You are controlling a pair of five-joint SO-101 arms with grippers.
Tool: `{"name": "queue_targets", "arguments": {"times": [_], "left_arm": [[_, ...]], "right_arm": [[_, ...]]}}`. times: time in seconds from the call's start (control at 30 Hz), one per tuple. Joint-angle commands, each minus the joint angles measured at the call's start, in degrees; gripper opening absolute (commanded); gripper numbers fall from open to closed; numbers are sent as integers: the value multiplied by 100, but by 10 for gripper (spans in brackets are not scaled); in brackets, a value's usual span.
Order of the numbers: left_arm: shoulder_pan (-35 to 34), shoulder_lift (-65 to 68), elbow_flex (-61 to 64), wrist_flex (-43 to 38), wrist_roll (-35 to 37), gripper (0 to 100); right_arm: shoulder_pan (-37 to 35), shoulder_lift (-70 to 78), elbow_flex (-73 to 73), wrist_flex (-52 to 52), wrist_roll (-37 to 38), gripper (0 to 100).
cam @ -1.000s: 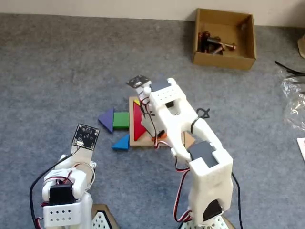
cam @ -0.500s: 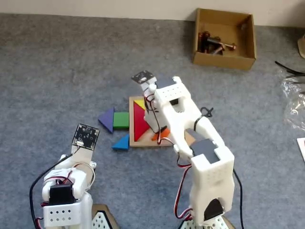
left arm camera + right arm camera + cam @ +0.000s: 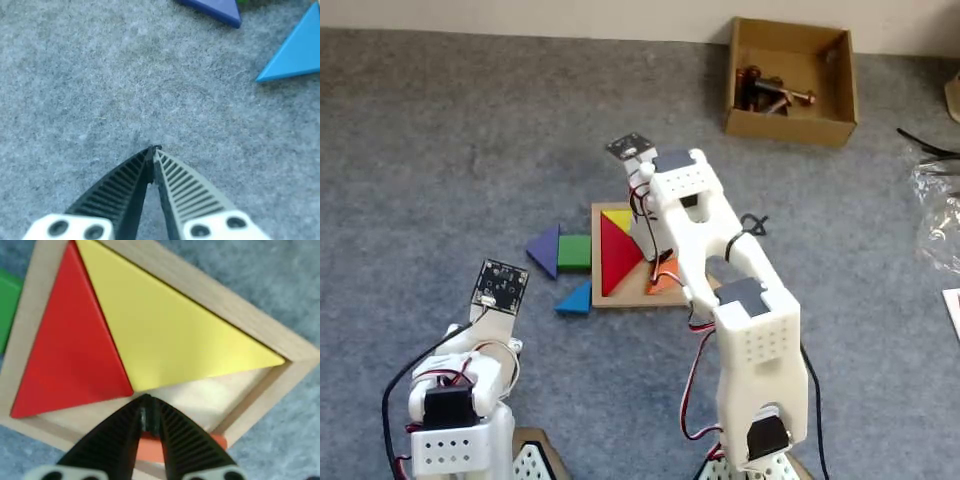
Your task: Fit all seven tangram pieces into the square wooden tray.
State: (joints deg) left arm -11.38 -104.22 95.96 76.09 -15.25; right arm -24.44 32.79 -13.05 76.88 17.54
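Right wrist view showed my right gripper [image 3: 146, 402] with its jaws pressed together, tips meeting and nothing pinched between them. They hung just over the bare floor of the wooden tray [image 3: 210, 297], close to the point where the red triangle [image 3: 70, 355] and the yellow triangle [image 3: 165, 335] met. Both big triangles lay flat inside the tray, side by side along one long edge. The red one filled the side toward the green piece [image 3: 7, 305], and the yellow one ran along the adjoining rim. An orange piece [image 3: 150, 447] showed beneath my fingers, at the near side of the tray.

From the high view, my right arm [image 3: 720, 280] stretched out over the tray [image 3: 610, 300] and covered much of it. The orange piece [image 3: 665, 283] peeked out beside the arm, next to the red triangle [image 3: 617, 255].

Three pieces lay outside on the grey carpet [image 3: 440, 150], just beside the tray: the green piece [image 3: 575, 252], a purple triangle [image 3: 544, 250] touching its far side, and a blue triangle [image 3: 575, 298] nearer my left arm [image 3: 450, 400].

My left gripper [image 3: 152, 150] had its jaws closed too, empty, above bare carpet and apart from the blue triangle [image 3: 295, 50] and the purple triangle [image 3: 212, 6].

A cardboard box [image 3: 790, 125] sat well away, near the far edge.
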Motion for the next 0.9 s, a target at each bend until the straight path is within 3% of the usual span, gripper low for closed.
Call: {"name": "queue_targets", "arguments": {"times": [0.0, 0.17, 0.53, 0.87], "left_arm": [[-75, -40, 119, 35, 44, 14], [-75, -40, 119, 35, 44, 14], [-75, -40, 119, 35, 44, 14], [-75, -40, 119, 35, 44, 14]], "right_arm": [[48, -629, -66, 127, -9, 5], [48, -1209, -48, 163, 0, 5], [48, -1851, -22, 1349, 422, 5], [127, -1903, 1323, 884, 431, 5]]}}
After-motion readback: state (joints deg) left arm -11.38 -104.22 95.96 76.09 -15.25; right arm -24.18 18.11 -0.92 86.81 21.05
